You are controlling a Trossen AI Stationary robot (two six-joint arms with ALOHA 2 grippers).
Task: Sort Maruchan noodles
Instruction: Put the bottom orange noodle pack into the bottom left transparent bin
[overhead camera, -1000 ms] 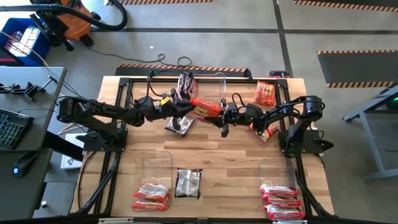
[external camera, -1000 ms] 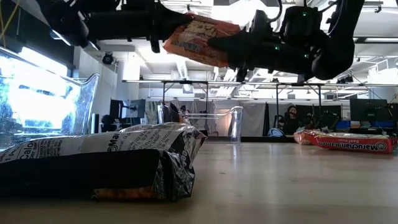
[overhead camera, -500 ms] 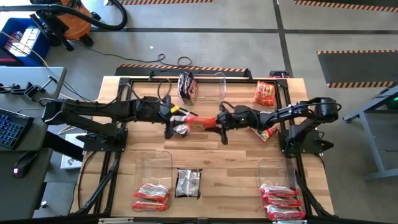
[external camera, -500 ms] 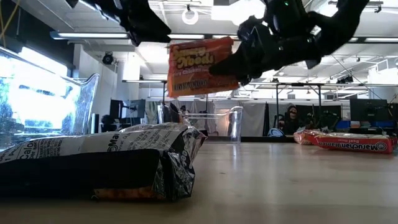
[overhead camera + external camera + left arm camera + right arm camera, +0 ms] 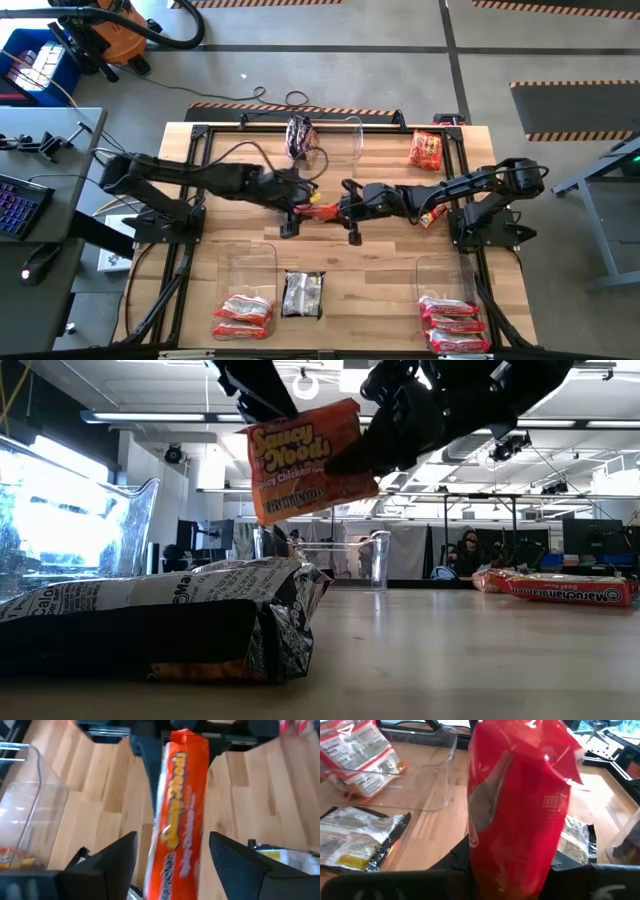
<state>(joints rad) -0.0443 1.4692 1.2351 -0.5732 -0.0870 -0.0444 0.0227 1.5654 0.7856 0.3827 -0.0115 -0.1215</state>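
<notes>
An orange Maruchan noodle packet hangs above the table's middle, with my right gripper shut on it from the right. My left gripper is open; its fingers stand on either side of the packet's other end, with a gap on each side. A dark packet lies flat on the near table between two clear bins. Red-and-white packets lie in the near left bin and the near right bin. Another dark packet and an orange one lie at the far side. My right gripper pinches the orange packet between its two fingers at its right edge, coming level from the table's right. In the right wrist view the packet itself covers the fingers. The packet stands on edge, slightly tilted, lifted clear of the table.
A clear bin stands at the far middle. One more packet lies under my right arm. The black frame rails run along the table's left, right and far edges. Bare wood shows between the near bins.
My left gripper has opened and let go of the orange packet, tipping down and shifting toward the near edge. My right gripper has carried the packet toward the near edge and rolled it from lying tilted to standing on edge.
</notes>
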